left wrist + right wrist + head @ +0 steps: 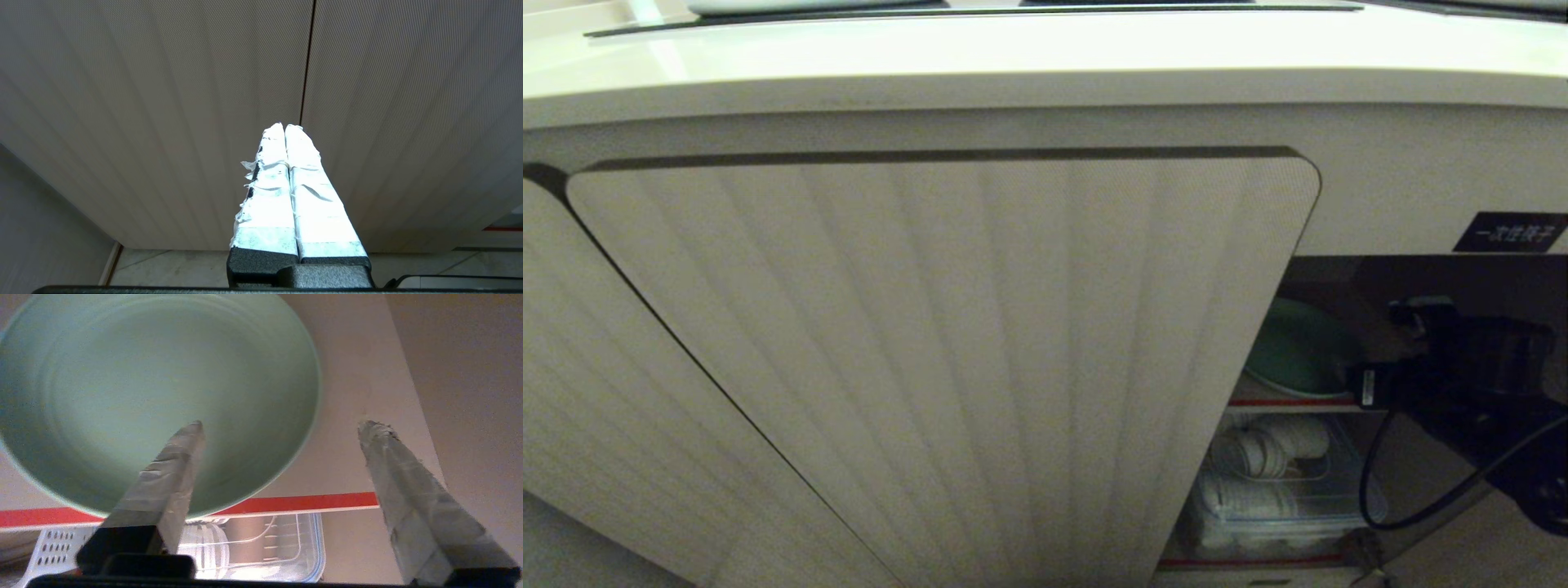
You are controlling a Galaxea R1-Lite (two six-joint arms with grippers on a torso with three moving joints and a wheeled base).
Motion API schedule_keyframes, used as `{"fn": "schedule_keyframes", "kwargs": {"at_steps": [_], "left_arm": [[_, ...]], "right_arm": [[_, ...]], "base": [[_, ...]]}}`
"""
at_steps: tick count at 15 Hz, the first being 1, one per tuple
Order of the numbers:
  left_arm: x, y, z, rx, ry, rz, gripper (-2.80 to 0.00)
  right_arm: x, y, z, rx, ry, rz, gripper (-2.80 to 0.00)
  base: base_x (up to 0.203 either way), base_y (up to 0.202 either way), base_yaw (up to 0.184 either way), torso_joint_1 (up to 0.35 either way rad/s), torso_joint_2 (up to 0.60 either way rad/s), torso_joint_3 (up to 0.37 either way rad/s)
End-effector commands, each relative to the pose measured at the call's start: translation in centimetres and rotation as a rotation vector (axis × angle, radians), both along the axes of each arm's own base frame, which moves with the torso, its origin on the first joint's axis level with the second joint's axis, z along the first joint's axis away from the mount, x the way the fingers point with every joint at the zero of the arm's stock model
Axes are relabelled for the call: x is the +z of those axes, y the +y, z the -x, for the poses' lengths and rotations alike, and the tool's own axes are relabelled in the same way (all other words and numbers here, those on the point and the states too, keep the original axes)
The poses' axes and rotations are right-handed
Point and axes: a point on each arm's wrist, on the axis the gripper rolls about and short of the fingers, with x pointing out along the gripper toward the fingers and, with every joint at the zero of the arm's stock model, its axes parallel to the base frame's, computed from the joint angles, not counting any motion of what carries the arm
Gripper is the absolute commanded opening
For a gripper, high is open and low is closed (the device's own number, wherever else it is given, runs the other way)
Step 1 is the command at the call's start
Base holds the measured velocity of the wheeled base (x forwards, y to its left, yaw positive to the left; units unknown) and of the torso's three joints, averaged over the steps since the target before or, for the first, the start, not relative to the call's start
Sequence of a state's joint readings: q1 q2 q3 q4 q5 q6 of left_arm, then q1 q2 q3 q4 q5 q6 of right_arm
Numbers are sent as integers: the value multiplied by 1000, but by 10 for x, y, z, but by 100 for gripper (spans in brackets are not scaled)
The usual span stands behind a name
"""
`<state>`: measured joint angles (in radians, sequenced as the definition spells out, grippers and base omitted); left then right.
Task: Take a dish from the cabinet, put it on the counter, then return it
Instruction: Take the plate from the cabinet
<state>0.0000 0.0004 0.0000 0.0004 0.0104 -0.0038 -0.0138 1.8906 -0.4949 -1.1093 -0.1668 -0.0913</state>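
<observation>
The pale green dish [163,384] lies on the upper shelf of the cabinet [1421,188], its near rim just over the red shelf edge [302,503]. In the head view the dish [1298,351] shows behind the edge of the closed ribbed door [980,351]. My right gripper [284,424] is open at the shelf front, with one taped finger [171,469] in front of the dish's near side and the other off beside it. It grips nothing. My right arm [1478,376] reaches into the opening. My left gripper [284,125] is shut and empty, facing closed ribbed doors. The counter [1013,49] runs above.
A clear plastic container [1282,490] with white ware and a wire rack sits on the lower shelf. A black label [1511,233] marks the cabinet's frame. A black cooktop panel [931,8] is set into the counter. A closed door stands left of the opening. A black cable [1372,482] hangs from my right arm.
</observation>
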Motion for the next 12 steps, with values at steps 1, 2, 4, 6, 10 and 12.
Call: {"fn": "schedule_keyframes", "kwargs": {"at_steps": [1,2,4,6,10,12], "left_arm": [[0,0,0,0,-1,1,-280],[0,0,0,0,-1,1,-280],[0,0,0,0,-1,1,-280],[0,0,0,0,-1,1,-280],[0,0,0,0,-1,1,-280],[0,0,0,0,-1,1,-280]], "right_arm": [[3,0,-1,-11,-12,3,0],[3,0,-1,-13,-15,-6,0],[3,0,-1,-16,-13,-20,0],[3,0,-1,-17,-5,-26,0],[7,0,-7,-19,5,-45,0],[6,0,-7,-22,29,-59,0]], "base": [[0,0,0,0,0,0],[0,0,0,0,0,0],[0,0,0,0,0,0],[0,0,0,0,0,0],[0,0,0,0,0,0],[0,0,0,0,0,0]]}}
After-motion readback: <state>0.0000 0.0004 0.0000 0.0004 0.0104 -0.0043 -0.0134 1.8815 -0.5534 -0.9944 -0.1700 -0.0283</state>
